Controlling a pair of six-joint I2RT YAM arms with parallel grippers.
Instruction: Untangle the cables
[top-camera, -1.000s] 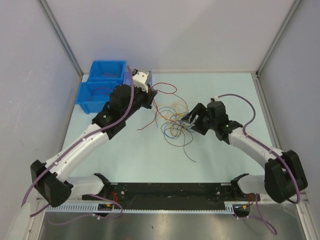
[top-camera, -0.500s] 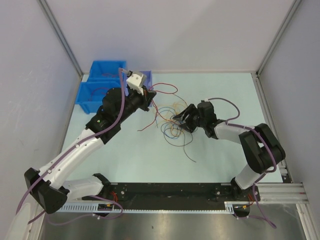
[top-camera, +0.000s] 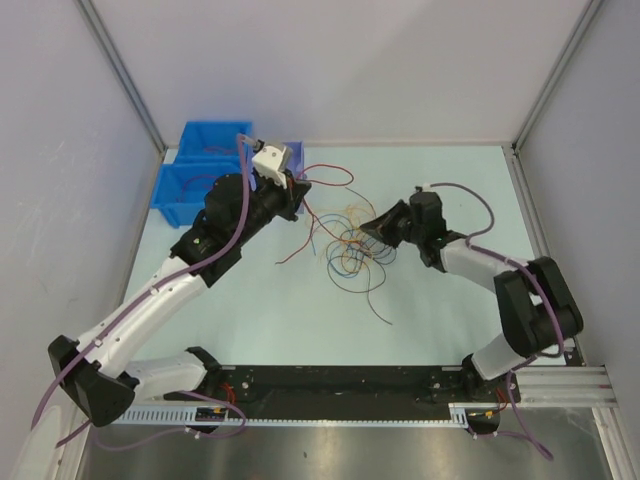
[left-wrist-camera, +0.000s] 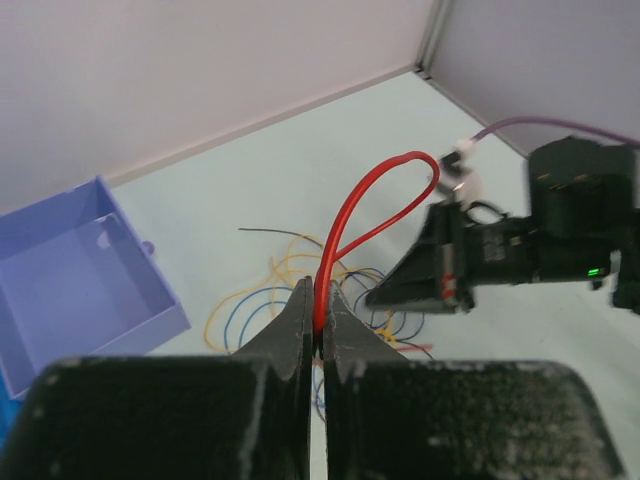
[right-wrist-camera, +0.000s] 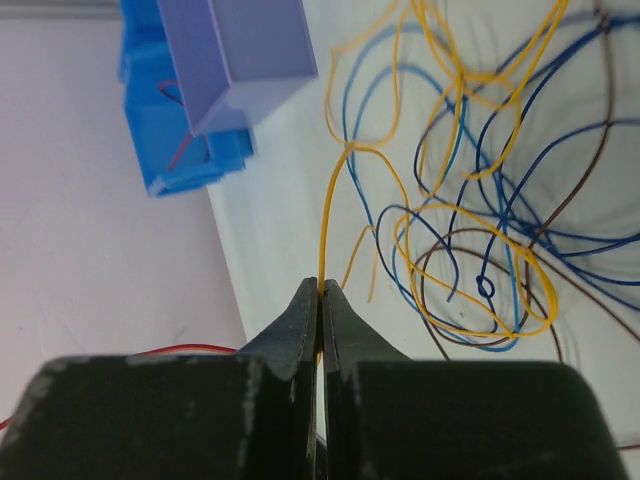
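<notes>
Both grippers pinch wires
The left gripper (left-wrist-camera: 316, 292) squeezes a red wire (left-wrist-camera: 408, 155) near the tangle (top-camera: 355, 245); the right gripper (right-wrist-camera: 321, 290), a yellow wire (right-wrist-camera: 323, 230), maybe its end.

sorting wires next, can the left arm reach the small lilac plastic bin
Probably yes: the left claw, shut on a thin red wire, sits close beside the small lilac plastic bin, nothing between them.
</notes>
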